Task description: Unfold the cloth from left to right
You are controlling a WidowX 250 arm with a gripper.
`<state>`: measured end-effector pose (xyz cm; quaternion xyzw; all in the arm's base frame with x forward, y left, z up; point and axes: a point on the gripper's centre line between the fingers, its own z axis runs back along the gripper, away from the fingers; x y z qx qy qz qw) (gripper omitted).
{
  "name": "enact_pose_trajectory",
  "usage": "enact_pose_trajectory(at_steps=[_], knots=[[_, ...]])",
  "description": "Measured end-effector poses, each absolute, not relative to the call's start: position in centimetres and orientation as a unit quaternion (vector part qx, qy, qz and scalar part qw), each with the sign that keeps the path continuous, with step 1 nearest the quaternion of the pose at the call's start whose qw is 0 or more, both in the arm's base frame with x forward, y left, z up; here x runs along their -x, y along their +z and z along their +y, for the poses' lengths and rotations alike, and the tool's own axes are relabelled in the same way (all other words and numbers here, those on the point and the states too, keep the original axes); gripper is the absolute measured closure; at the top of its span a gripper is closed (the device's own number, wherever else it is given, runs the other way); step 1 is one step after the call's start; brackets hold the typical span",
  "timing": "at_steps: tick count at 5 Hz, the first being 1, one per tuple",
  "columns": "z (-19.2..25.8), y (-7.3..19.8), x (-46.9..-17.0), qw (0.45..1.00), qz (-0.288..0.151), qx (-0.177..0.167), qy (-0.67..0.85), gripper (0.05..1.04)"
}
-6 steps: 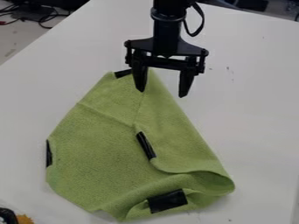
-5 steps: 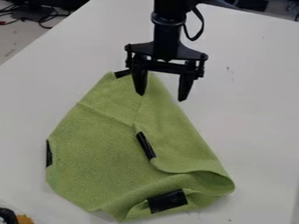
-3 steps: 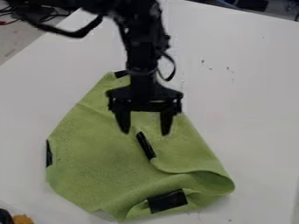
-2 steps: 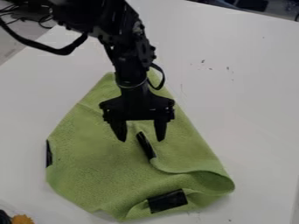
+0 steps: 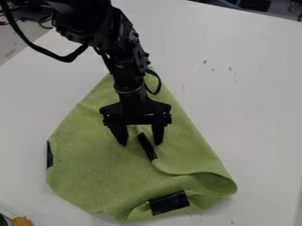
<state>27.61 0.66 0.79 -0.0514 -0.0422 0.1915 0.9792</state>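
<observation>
- Cloth (image 5: 88,172), green and partly folded, is lying on the white table (image 5: 254,97), below me and spreading towards the lower right.
- My claw (image 5: 140,144) is hanging over its middle, pointing down, fingers standing wide apart and gripping nothing; whether my tips are touching the fabric, I cannot tell.
- A slim black strip (image 5: 147,147) is slanting along the edge of the folded flap (image 5: 189,154), its upper end showing between my fingertips.
- That flap is curling round at the lower right into a raised, rounded fold (image 5: 219,183), forming a shallow hollow.
- A broad black patch (image 5: 169,202) is sitting near the bottom, and a narrow dark piece (image 5: 49,154) is marking the left edge.
- Something orange (image 5: 22,221) is resting at the view's lower left corner, near the cloth.
</observation>
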Motion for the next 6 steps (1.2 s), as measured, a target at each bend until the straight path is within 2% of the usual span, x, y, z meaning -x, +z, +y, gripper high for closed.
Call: enact_pose_trajectory(at_steps=[1,3,4,5,6], knots=[[0.2,0.8,-27.3,0.982,-0.035,0.035,0.184,0.083],[-0.4,3.4,-26.8,0.981,-0.048,-0.007,0.190,0.083],[-0.5,3.5,-26.6,0.979,-0.055,-0.008,0.197,0.083],[-1.0,3.3,-26.9,0.980,-0.058,0.008,0.189,0.083],[-1.2,2.6,-27.0,0.983,-0.049,0.010,0.179,0.083]])
